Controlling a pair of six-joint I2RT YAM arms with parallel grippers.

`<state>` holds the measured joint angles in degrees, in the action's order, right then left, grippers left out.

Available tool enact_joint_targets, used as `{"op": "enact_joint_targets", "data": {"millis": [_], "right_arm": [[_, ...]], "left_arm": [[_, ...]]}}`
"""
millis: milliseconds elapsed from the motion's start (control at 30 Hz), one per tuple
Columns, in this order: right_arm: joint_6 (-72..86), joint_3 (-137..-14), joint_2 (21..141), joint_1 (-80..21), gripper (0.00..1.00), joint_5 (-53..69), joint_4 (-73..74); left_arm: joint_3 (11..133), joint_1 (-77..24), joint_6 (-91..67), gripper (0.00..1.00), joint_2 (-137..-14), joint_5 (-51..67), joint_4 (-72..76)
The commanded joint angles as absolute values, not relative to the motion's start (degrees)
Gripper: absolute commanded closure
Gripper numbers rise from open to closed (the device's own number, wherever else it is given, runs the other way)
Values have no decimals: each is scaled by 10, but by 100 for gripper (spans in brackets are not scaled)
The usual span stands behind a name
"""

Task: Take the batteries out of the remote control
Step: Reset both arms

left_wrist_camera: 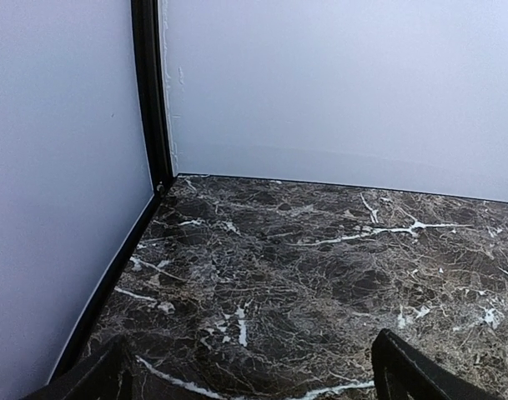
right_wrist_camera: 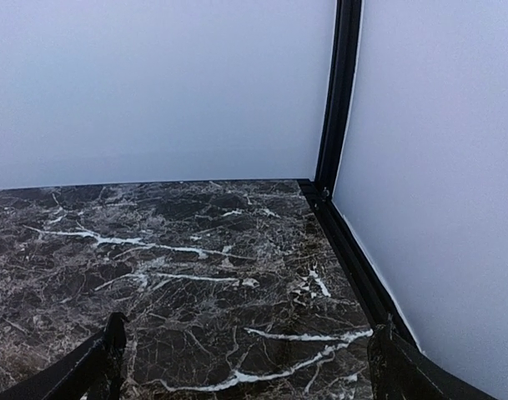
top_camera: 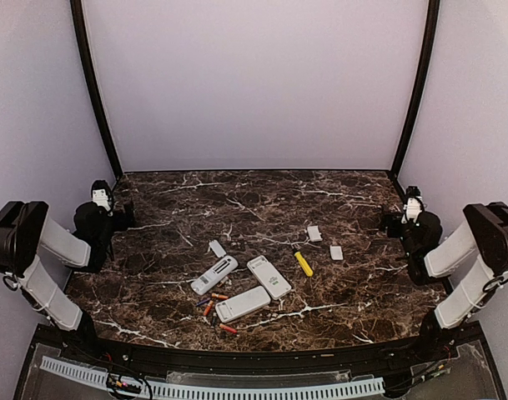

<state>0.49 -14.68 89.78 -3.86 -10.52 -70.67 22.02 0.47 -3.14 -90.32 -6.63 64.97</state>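
Top external: batteries (top_camera: 212, 305) well apart from left gripper (top_camera: 123, 215), right gripper (top_camera: 390, 221)

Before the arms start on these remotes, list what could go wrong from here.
The loose batteries lie close beside the three white remotes; a reaching hand could send them rolling toward the near edge of the table. The remotes are crowded, so an open hand may shove a neighbour. The left hand and right hand sit open at the far sides, their wrist views showing no remote, so the approach may rest on the top view, where batteries look tiny.
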Motion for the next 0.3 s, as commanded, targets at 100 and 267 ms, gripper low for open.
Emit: {"op": "enact_joint_targets", "data": {"millis": [100, 267], "right_arm": [[-6, -161, 894, -39, 1, -105, -778], [-5, -169, 895, -39, 1, -108, -769]], "left_arm": [[222, 4, -13, 1, -902, -58, 663], [222, 4, -13, 1, -902, -57, 663]]}}
